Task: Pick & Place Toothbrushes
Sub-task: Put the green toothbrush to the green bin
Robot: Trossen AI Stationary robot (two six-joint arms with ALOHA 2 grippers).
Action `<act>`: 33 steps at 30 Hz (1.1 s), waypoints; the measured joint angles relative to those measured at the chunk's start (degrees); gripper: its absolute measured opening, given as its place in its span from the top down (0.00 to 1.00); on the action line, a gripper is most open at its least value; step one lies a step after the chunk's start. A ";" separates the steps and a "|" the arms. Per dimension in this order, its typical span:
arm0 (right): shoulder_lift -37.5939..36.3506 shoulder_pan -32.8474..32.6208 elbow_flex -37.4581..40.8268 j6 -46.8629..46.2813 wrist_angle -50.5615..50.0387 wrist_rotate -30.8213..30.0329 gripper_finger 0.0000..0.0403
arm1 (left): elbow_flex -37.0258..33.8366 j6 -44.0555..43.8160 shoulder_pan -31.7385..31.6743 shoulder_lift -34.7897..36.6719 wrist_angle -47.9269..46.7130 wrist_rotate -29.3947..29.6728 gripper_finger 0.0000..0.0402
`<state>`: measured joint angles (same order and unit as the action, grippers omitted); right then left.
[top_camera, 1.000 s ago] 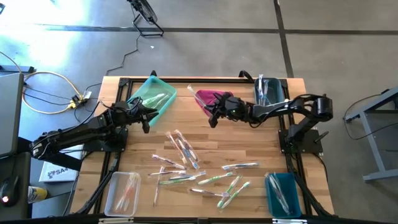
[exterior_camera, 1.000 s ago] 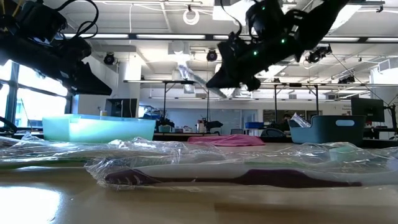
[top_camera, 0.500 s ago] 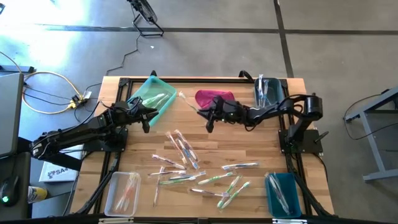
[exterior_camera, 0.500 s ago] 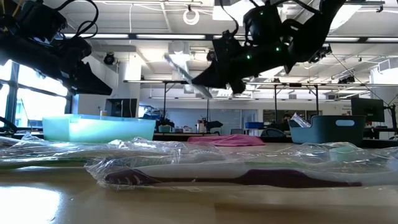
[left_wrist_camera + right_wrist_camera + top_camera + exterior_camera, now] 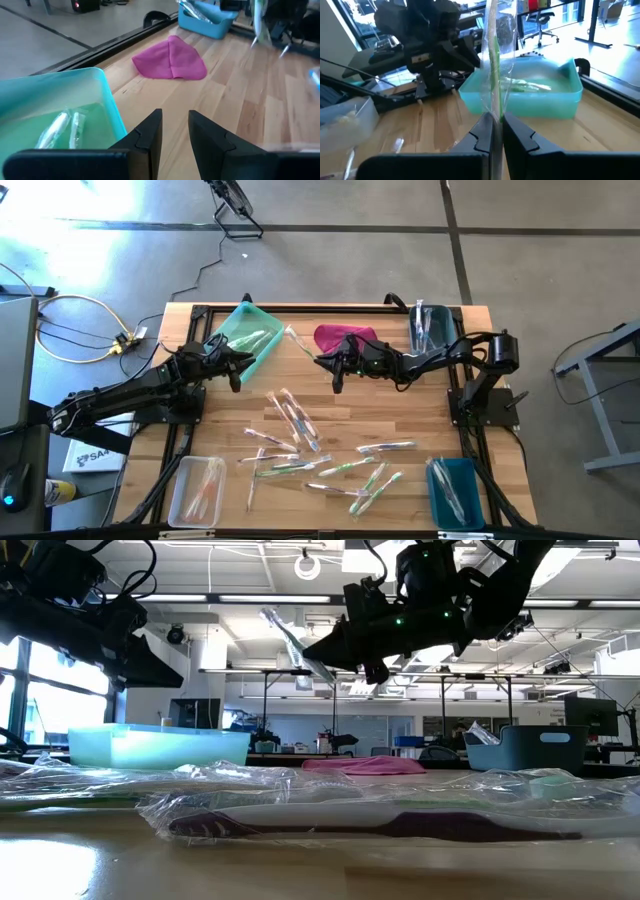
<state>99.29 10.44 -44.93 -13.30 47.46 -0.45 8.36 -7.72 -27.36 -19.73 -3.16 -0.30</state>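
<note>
Since a second ago my right gripper (image 5: 322,361) has carried its wrapped green toothbrush (image 5: 299,343) away from over the magenta cloth (image 5: 345,336) toward the teal bin (image 5: 246,336), and it now hangs just short of the bin's near rim. Its fingers are clenched on the wrapper, with the brush standing up between them in the right wrist view (image 5: 493,55). My left gripper (image 5: 238,366) waits beside the teal bin, jaws slightly parted and holding nothing. I count four bins: the teal one with a few wrapped brushes inside, a blue bin (image 5: 434,327) at the far right, a dark teal bin (image 5: 456,492) at the near right and a clear bin (image 5: 199,489) at the near left, each holding brushes I cannot count exactly. Roughly a dozen loose toothbrushes (image 5: 320,450) lie scattered on the wooden table (image 5: 420,410) between the arms and the near edge.
</note>
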 joint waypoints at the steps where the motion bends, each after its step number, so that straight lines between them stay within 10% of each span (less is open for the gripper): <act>1: 0.00 -0.05 0.00 0.04 -0.08 0.00 0.96 | 0.02 -0.73 0.00 0.00 0.40 0.00 0.77; 20: 0.00 -0.05 0.00 3.19 -0.04 2.54 0.96 | 0.02 -5.76 -0.01 0.00 3.54 -0.71 0.77; 33: 0.00 -0.05 0.00 4.43 -0.06 8.08 0.96 | -2.32 2.98 -0.01 -0.03 13.74 -12.29 0.77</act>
<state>99.29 10.39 -44.93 -8.86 47.40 7.63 6.04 -4.74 -27.37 -19.75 10.58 -12.58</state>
